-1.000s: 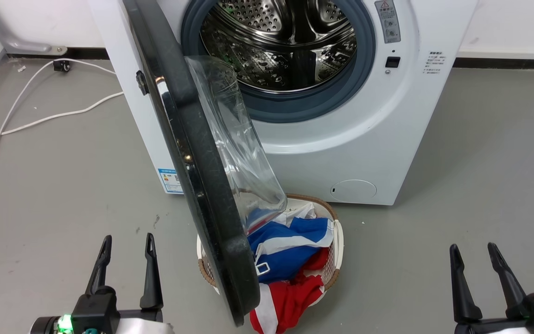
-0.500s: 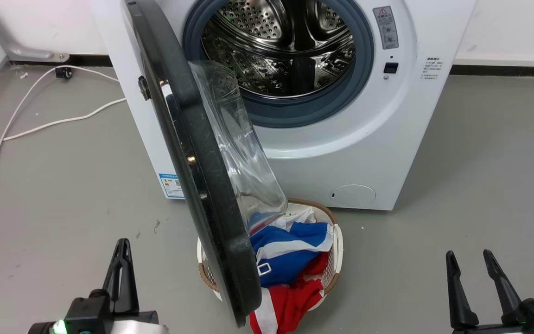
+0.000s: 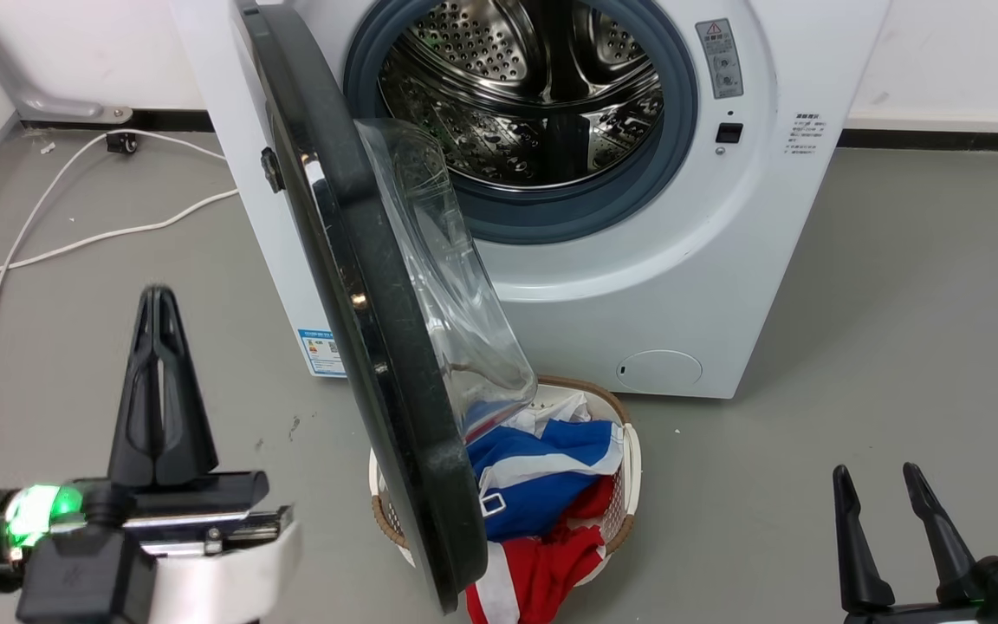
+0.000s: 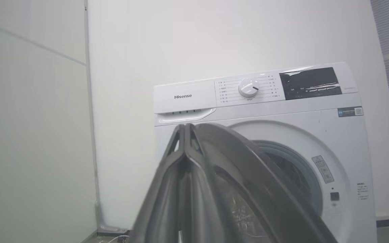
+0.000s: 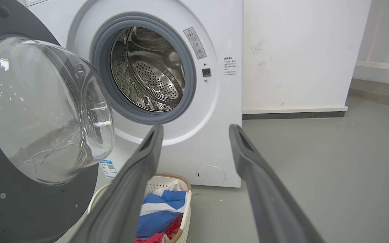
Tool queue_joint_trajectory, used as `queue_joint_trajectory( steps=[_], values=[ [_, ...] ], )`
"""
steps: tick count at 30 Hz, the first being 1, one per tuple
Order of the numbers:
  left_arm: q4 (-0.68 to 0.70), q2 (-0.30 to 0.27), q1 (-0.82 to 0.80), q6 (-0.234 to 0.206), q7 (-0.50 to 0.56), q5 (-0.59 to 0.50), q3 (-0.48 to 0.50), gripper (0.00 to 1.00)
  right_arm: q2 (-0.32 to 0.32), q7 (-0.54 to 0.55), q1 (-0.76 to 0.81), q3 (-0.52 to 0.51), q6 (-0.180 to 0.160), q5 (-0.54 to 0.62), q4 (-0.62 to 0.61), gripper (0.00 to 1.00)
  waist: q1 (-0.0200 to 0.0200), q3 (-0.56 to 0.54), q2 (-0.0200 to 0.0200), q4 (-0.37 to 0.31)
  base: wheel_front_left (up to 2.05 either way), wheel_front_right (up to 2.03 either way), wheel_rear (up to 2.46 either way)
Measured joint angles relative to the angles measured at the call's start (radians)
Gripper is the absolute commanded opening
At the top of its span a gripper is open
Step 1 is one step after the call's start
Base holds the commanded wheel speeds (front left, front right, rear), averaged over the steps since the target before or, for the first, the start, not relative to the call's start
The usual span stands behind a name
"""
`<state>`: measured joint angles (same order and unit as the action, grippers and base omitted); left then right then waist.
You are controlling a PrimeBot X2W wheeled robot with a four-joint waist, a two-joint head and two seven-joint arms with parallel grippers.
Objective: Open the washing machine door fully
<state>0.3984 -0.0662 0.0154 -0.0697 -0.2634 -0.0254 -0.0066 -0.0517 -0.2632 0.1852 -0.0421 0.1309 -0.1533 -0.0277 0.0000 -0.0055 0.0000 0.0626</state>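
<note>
The white washing machine (image 3: 681,277) stands against the wall with its steel drum exposed. The washing machine door (image 3: 360,286), black-rimmed with a bulging clear glass bowl, is hinged on the left and juts out roughly square to the machine front. My left gripper (image 3: 157,303) is shut on nothing, raised left of the door's outer face and apart from it. In the left wrist view the left gripper (image 4: 184,127) has its fingers pressed together, with the door (image 4: 248,162) just behind them. My right gripper (image 3: 876,472) stands open at the lower right, well clear of the door; it also shows in the right wrist view (image 5: 196,128).
A white laundry basket (image 3: 633,451) with blue, white and red clothes sits on the floor under the door's lower edge. White cables (image 3: 74,230) trail over the grey floor to the left of the machine. A wall stands behind.
The left gripper closed its fingers, then rose beside the door. The door and right gripper have stayed where they were. The head camera shifted slightly.
</note>
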Motion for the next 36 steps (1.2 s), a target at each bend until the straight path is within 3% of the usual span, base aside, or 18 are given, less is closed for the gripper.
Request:
queue_joint_trajectory(
  steps=[5,9,16,23,36],
  values=[
    [0.101,-0.002,-0.031,0.019,0.0,-0.026,-0.097,0.0,0.0,0.0,0.0,0.006,0.0,0.0,0.0,1.0,0.0,-0.005,0.0,-0.006,0.0,0.0,0.0],
    [0.123,-0.003,-0.053,0.063,-0.001,-0.034,-0.201,0.0,0.0,0.0,0.003,0.011,0.0,-0.002,0.001,1.0,0.0,-0.008,0.0,-0.009,0.0,0.0,0.0],
    [0.088,-0.004,-0.067,0.125,-0.001,-0.041,-0.36,0.0,0.0,0.0,0.005,0.019,0.0,-0.002,0.002,1.0,0.0,-0.012,0.0,-0.014,0.0,0.0,0.0],
    [0.008,-0.004,-0.063,0.152,-0.001,-0.028,-0.472,0.0,0.0,0.0,0.005,0.021,0.0,-0.002,0.003,1.0,0.0,-0.007,0.0,-0.012,0.0,0.0,0.0],
    [-0.186,-0.035,0.011,0.164,-0.001,0.002,-0.533,0.0,0.0,0.0,-0.006,0.027,0.0,0.006,0.01,1.0,0.0,0.017,0.0,-0.005,0.0,0.0,0.0]
  ],
)
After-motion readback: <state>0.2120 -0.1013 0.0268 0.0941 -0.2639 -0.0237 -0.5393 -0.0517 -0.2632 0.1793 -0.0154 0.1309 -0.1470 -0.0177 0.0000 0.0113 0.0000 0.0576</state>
